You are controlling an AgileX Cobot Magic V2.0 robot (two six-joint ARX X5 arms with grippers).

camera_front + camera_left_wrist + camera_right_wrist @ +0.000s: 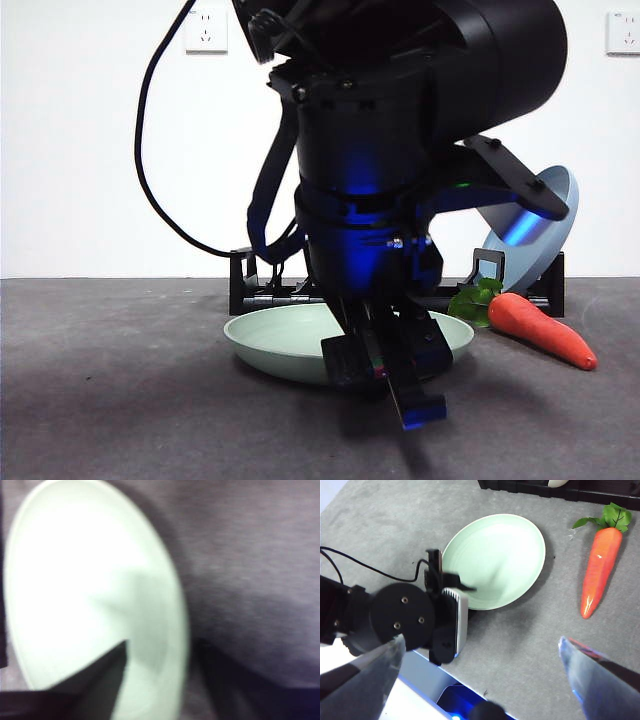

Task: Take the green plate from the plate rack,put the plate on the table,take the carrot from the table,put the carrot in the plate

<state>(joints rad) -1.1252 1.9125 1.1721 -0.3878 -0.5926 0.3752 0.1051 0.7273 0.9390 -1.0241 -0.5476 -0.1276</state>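
— Dark grey rough tabletop (110, 400): bare at the front?
— Yes. Pale mint-green round plate (285, 340) lies flat, left hand (385, 375) straddling its near rim, parted. Orange toy carrot (545, 330) just beside. Right hand (480, 667) wide, above.

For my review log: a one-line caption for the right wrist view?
Left pincer at the rim of the green plate lying on the table; carrot lies beside it.
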